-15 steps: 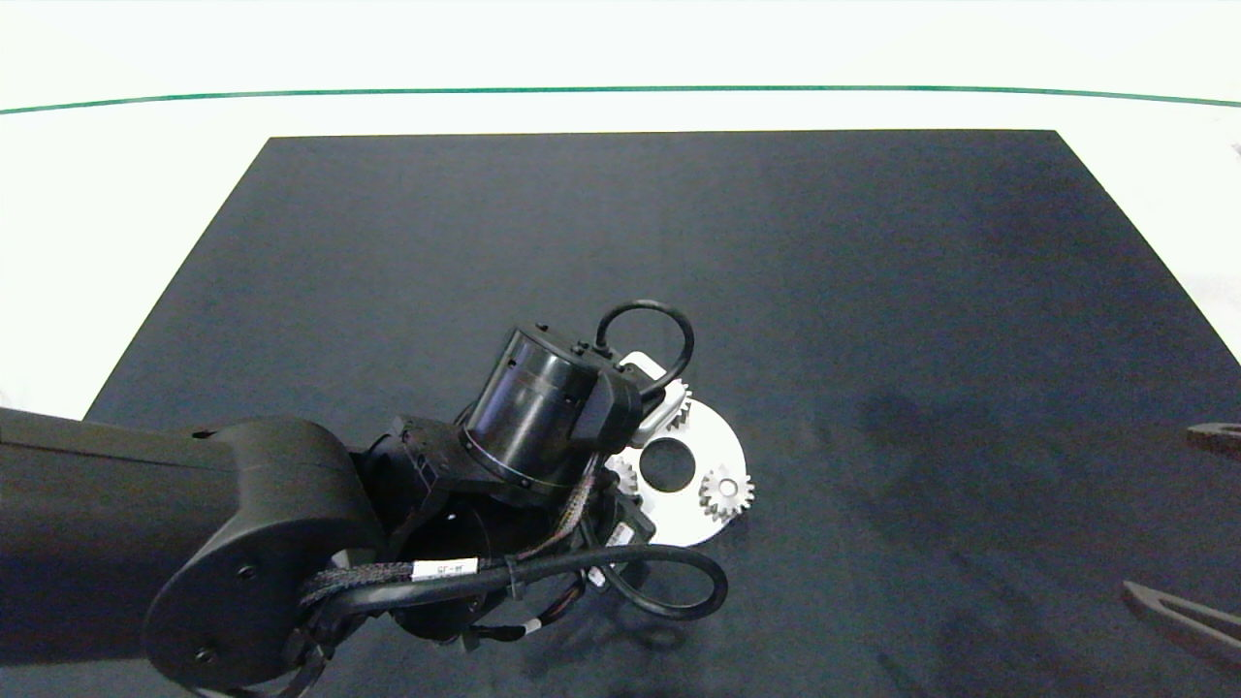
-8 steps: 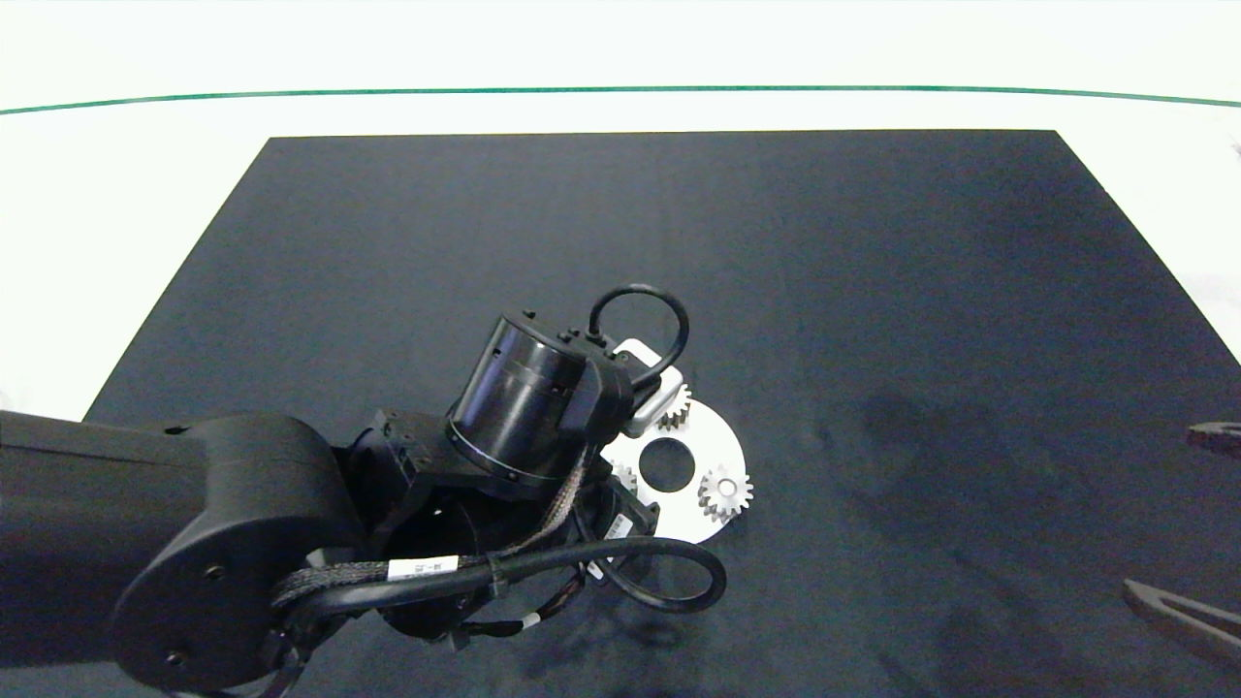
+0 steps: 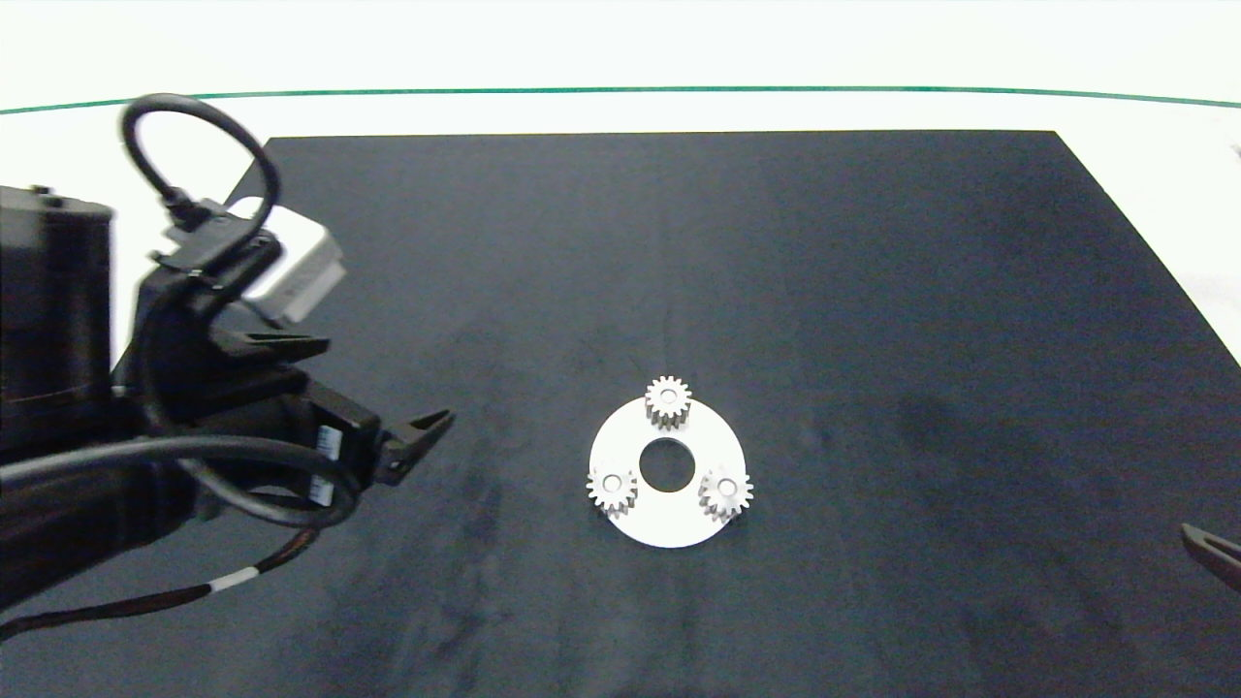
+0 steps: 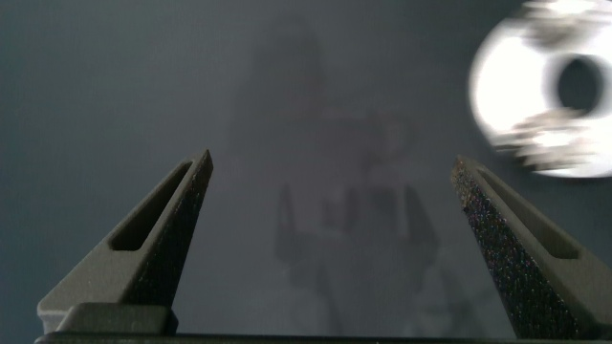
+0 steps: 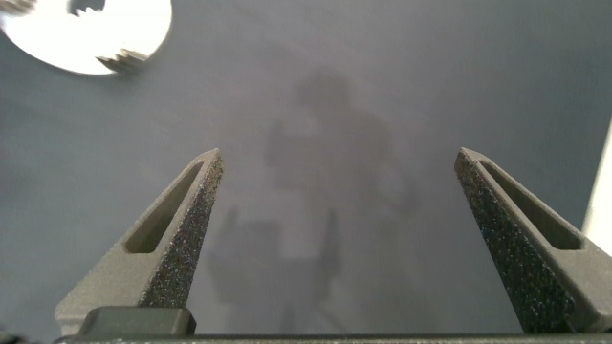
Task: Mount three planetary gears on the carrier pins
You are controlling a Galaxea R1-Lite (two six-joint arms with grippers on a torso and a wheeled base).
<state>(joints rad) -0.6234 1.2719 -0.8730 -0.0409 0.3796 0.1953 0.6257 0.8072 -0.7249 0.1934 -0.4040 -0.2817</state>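
All three planetary gears look seated on the carrier pins, so both the left claw and the right claw, wide open and empty, need only park.

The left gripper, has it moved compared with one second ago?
Yes. The left gripper, open, has pulled back from over the disc toward the mat's left edge, leaving all three gears seated.

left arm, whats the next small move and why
Probably just park: the left end effector is open, empty and off to the disc's left, and all three planetary gears appear seated on it, so nothing looks left to place.
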